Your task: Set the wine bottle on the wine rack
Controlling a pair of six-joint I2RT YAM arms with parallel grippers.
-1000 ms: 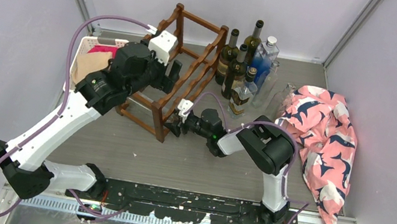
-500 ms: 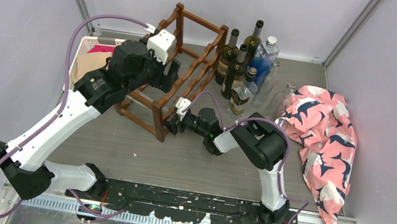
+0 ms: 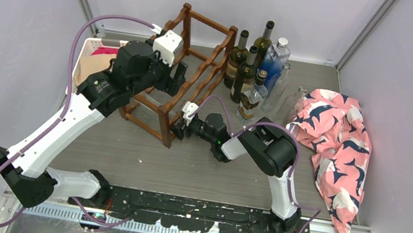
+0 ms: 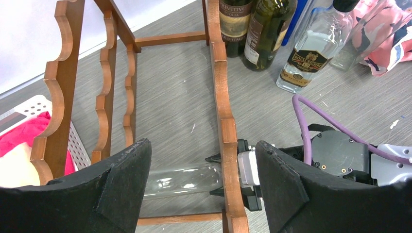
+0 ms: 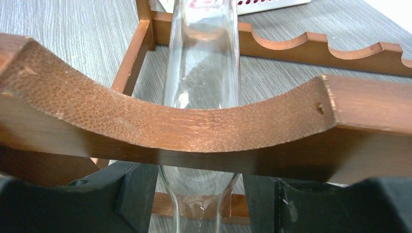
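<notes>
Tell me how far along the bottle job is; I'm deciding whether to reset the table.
Mostly done: the clear bottle already lies on its side low in the wine rack. In hand: the right claw grips its near end at the front rail; the left claw hovers open above. Left: release and back out.

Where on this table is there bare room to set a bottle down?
Bare tabletop runs along the near side, between the wine rack and the arm bases. A smaller patch sits at the back right, behind the fish-print cloth. Crowded: the back middle, standing bottles beside the rack, and the white basket.
</notes>
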